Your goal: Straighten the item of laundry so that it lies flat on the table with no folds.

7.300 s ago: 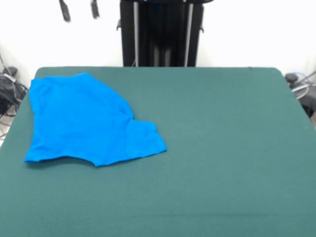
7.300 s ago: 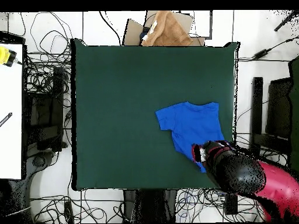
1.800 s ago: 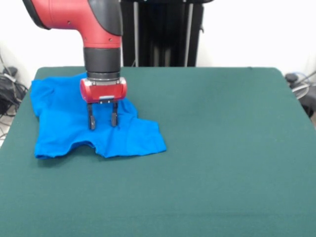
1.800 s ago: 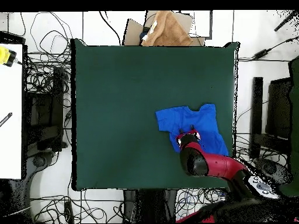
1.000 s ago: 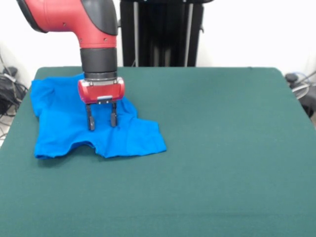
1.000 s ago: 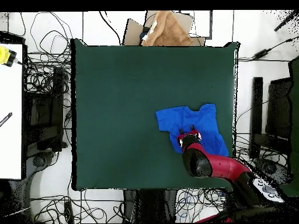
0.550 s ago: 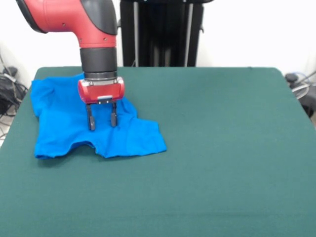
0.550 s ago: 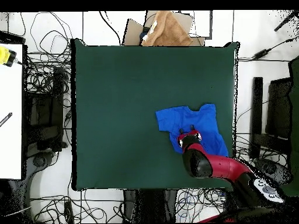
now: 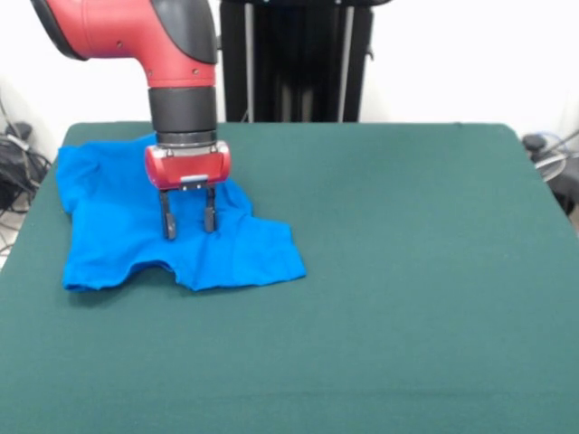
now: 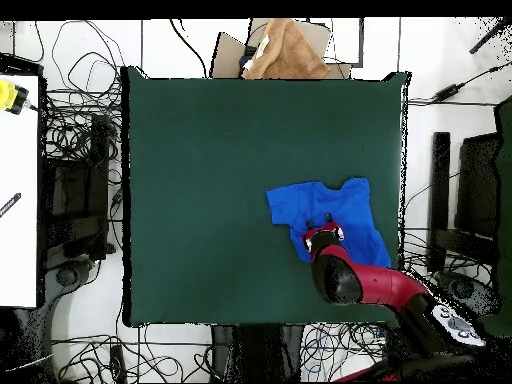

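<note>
In the front view the near half of the bench [image 9: 407, 344] is bare dark green cloth. Farther back, on the left side of the picture, lies the shirt [image 9: 109, 226], bright blue, plain side up, with no lettering showing. It is not flat: its near edge curves in a scallop between a left corner and a lobe that reaches out to the right, and soft ridges run across the cloth near its far left corner. The far left part of the shirt lies close to the bench's left edge and far corner.

Over the middle of the shirt stands the end effector [image 9: 187, 221], pointing down at a slant from a red block under a black and red arm [image 9: 136, 36]. Its two dark fingers [image 9: 166, 222] are spread apart with blue cloth showing between them, gripping nothing. Whether the tips touch the cloth or hang just above it cannot be told from this view.

In the overhead view the shirt [image 10: 350, 210] sits toward the right side of the bench [image 10: 200, 180], near the right edge and closer to the bottom edge than the top, with a sleeve sticking out to the left. The arm [image 10: 370, 285] reaches in from the lower right and covers the shirt's lower part; the end effector [image 10: 322, 224] shows only as small dark tips.

No bins or boxes stand on the bench. Beyond its top edge in the overhead view lies something brown [image 10: 285, 50], too unclear to name. Cables [image 10: 70, 120] sprawl on the floor around the bench.
</note>
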`<state>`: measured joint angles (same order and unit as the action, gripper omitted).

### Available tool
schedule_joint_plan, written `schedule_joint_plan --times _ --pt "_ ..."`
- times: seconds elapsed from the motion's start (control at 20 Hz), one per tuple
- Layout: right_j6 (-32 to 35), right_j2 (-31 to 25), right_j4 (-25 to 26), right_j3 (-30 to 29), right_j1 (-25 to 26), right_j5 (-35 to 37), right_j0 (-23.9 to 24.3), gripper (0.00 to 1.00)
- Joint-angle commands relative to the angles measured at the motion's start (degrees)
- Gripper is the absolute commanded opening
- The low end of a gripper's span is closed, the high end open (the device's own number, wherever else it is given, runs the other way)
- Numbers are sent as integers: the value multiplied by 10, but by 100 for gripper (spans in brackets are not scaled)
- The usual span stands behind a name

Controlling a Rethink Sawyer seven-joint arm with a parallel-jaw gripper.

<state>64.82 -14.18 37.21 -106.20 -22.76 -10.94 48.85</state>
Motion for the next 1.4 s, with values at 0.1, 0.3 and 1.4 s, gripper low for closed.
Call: schedule_joint_plan --times 0.1,0.3,1.4 --pt "83 -33 5 26 59 44 -54 100" --pt "81 -33 10 35 76 41 -49 100" --pt "70 -56 27 52 124 53 -26 100"
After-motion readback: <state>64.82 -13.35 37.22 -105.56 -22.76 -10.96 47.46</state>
